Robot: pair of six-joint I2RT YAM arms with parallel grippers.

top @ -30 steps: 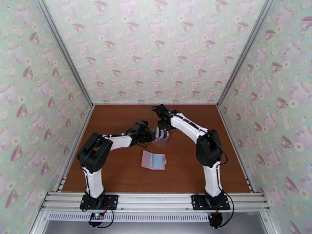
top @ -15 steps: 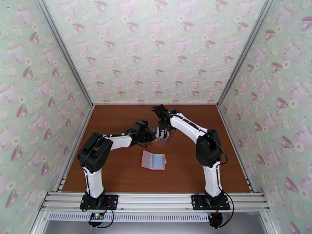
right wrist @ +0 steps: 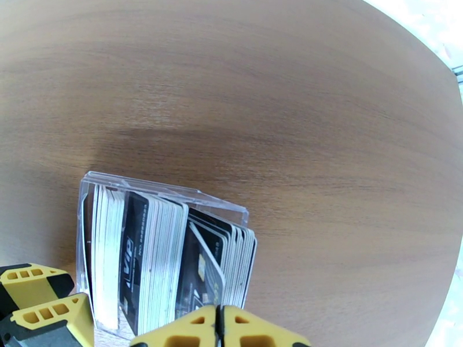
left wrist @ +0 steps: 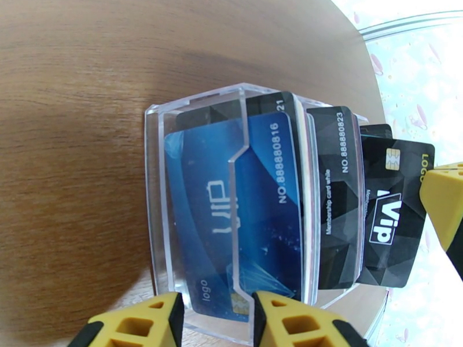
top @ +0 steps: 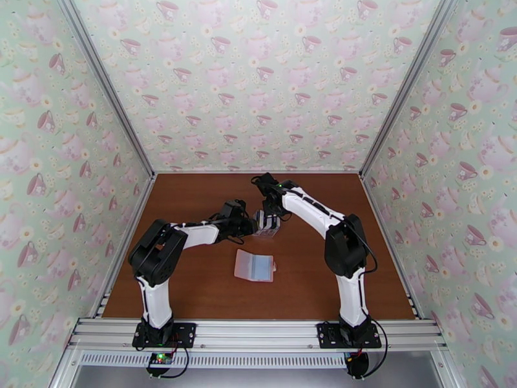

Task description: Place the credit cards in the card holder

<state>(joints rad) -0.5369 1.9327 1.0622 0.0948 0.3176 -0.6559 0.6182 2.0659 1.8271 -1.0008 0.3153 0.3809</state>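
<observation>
While the left pincer [left wrist: 214,322] grips the clear rack [left wrist: 149,226], the right pincer [right wrist: 217,328], clenched on one black VIP card [left wrist: 388,226], should lift straight up without dragging the neighbouring cards [right wrist: 150,255].

My right fingertips [right wrist: 191,331] cut off at bottom; can't tell if black card [right wrist: 199,284] pinched. From top, card rack [top: 266,226] half hidden.

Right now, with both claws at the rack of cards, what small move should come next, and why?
Probably lift the right claw straight up: it is shut on a tilted black card already partly out of the clear rack, which the left claw grips at its edge. The pink card holder lies open nearby.
</observation>
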